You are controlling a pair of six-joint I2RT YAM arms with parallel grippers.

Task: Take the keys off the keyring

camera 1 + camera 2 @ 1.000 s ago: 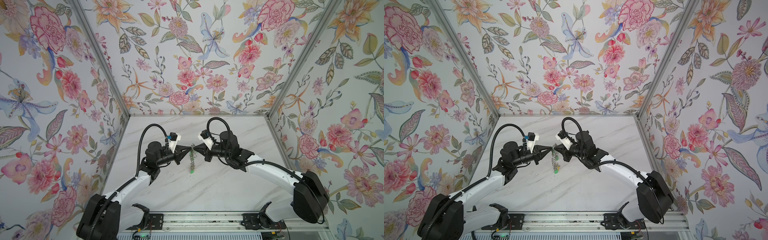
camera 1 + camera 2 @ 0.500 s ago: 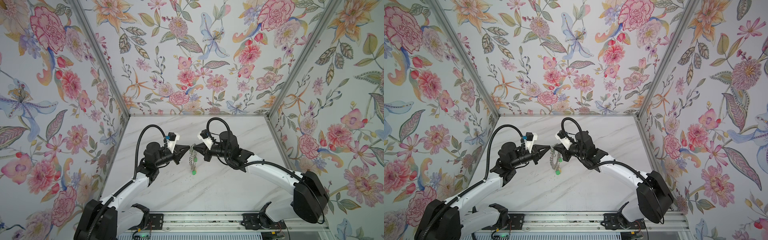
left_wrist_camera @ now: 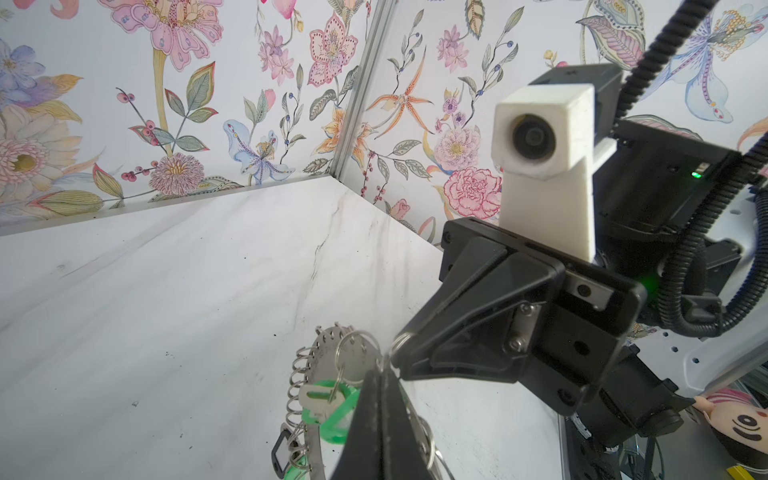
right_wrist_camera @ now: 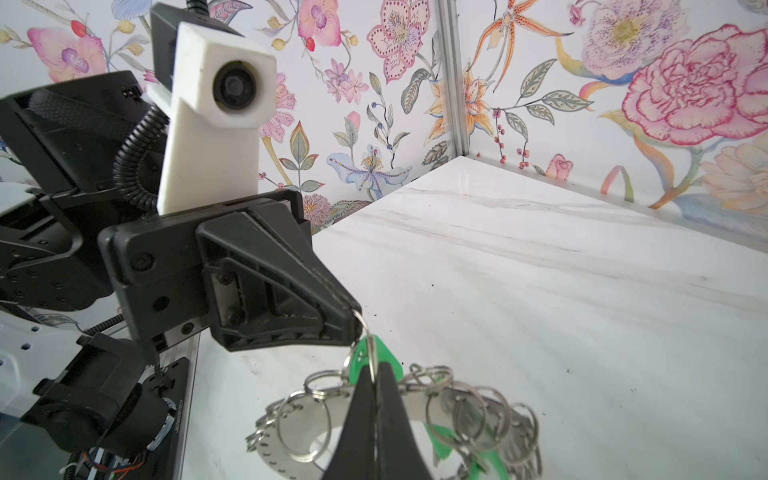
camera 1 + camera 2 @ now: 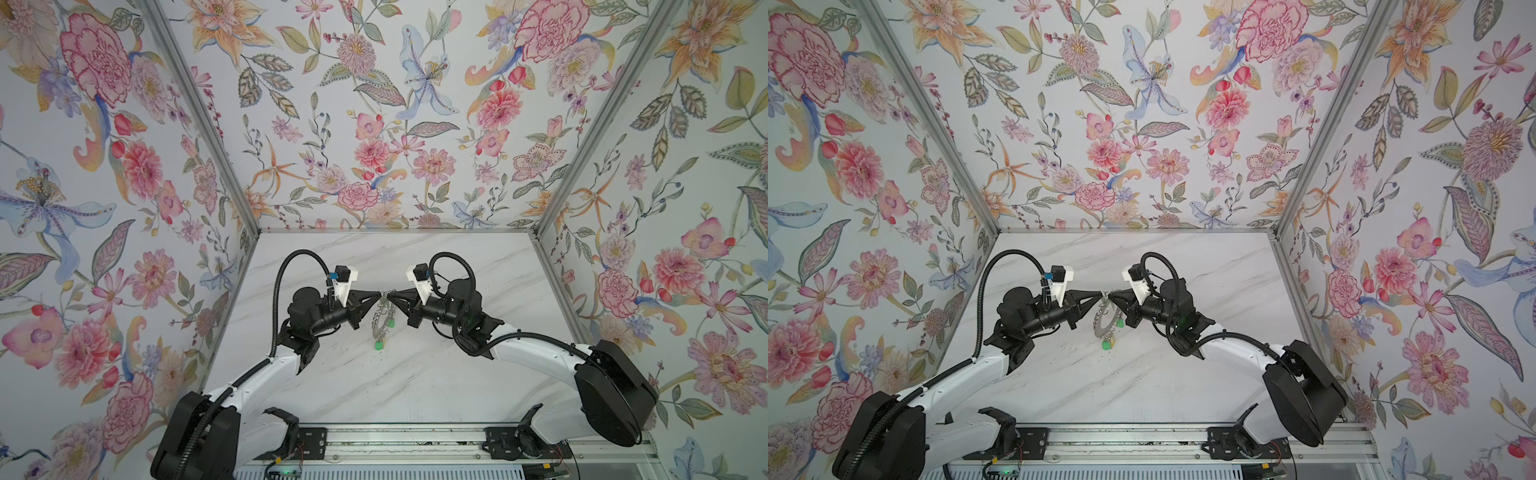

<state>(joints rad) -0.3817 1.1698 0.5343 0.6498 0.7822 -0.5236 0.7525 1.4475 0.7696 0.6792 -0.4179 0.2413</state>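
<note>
Keyring, your large flat grey metal ring (image 5: 382,321) (image 5: 1104,322) (image 3: 354,358) (image 4: 297,434) with small wire loops round its rim, hangs tilted, nearly upright, over the white marble bench (image 5: 374,395). It hangs just below the point where your two hands meet tip to tip in both top views.

Your left hand (image 5: 378,295) (image 5: 1100,295) (image 4: 354,325) is pressed together on a small wire loop (image 4: 361,318) above the keyring's top edge. Your right hand (image 5: 391,295) (image 5: 1111,296) (image 3: 397,354) is pressed together too, on that same loop as far as the wrist views show. A green-tagged metal key (image 4: 362,355) sits just behind its fingertips (image 4: 365,399).

A second green-tagged key (image 5: 379,345) (image 5: 1106,344) hangs below the keyring's bottom edge; whether it touches the bench you cannot tell. A black tag (image 3: 281,452) hangs at the keyring's rim.

Bare bench lies on every side of the keyring. The floral walls (image 5: 374,145) stand well apart from the keyring, behind it and to both sides. The metal rail (image 5: 415,441) along the bench's near edge is also well apart from the keyring. Only your own two forearms stand near the keyring, one on either side.
</note>
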